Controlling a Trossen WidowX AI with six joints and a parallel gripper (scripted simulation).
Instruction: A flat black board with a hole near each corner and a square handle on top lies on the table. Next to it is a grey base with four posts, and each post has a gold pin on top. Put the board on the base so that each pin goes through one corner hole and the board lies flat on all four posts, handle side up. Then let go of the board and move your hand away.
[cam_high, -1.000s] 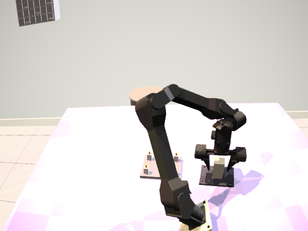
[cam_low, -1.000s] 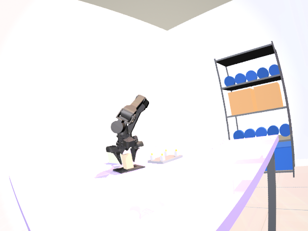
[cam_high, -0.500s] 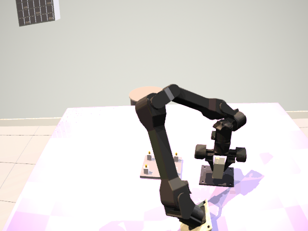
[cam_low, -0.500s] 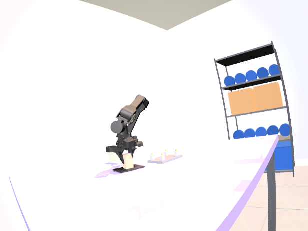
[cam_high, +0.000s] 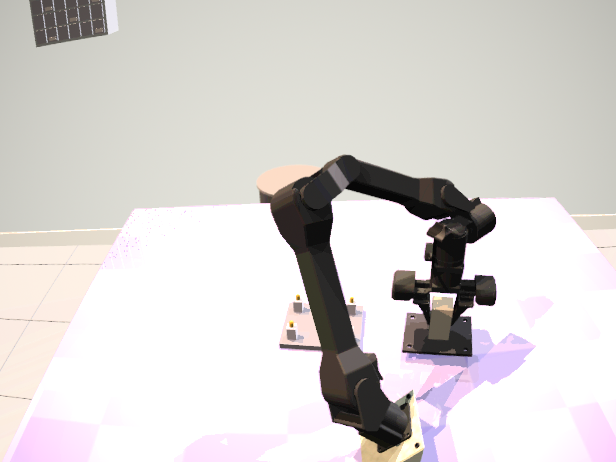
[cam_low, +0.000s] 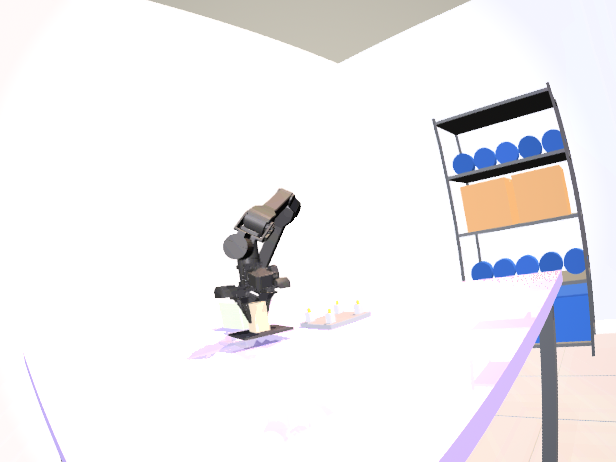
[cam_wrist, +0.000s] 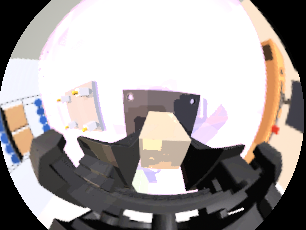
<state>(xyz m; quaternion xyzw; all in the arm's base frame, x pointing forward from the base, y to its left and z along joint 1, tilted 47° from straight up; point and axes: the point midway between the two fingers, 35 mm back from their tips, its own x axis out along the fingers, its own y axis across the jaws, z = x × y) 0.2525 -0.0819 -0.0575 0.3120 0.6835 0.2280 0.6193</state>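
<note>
Left to right in the top view, a gridded panel, cut off by the picture's border, bears marks too small to read. Below it is the left edge of the counter; its near corners are cut off. Inward from that edge lies the grey base, well apart from the far edge. The arm hides one of its posts from above, while the exterior and wrist views show all four with their gold pins. A round top is partly hidden beyond the far edge. To the right of the base, between it and the right edge, is the black board, handle side up and apart from the pins. The tool is pinching its square handle. The top view shows four corner holes, the wrist view only two; in the exterior view they are hard to make out. That view alone shows a shadow beneath the board that suggests a slight gap above the counter, and its bright glare washes out much of the counter's surface.
</note>
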